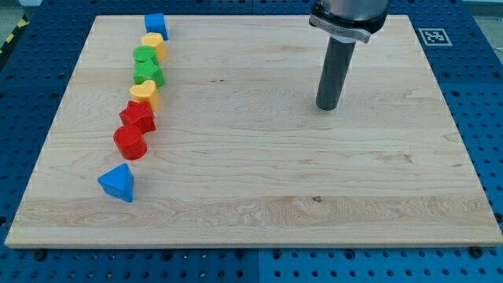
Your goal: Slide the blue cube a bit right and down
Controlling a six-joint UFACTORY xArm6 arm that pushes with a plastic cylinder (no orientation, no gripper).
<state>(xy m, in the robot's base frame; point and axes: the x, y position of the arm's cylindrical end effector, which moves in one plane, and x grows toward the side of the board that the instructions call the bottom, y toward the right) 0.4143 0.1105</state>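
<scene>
The blue cube (156,24) sits at the view's top left of the wooden board (314,181), at the head of a line of blocks. Below it in the line come a yellow block (155,44), a green block (145,56), a green star-like block (149,75), a yellow block (145,93), a red star-like block (137,117) and a red cylinder (130,142). A blue triangular block (118,182) lies apart, lower left. My tip (328,106) rests on the board far to the right of the blue cube, touching no block.
A blue perforated table (31,86) surrounds the board. A black-and-white marker tag (434,36) sits at the board's top right corner.
</scene>
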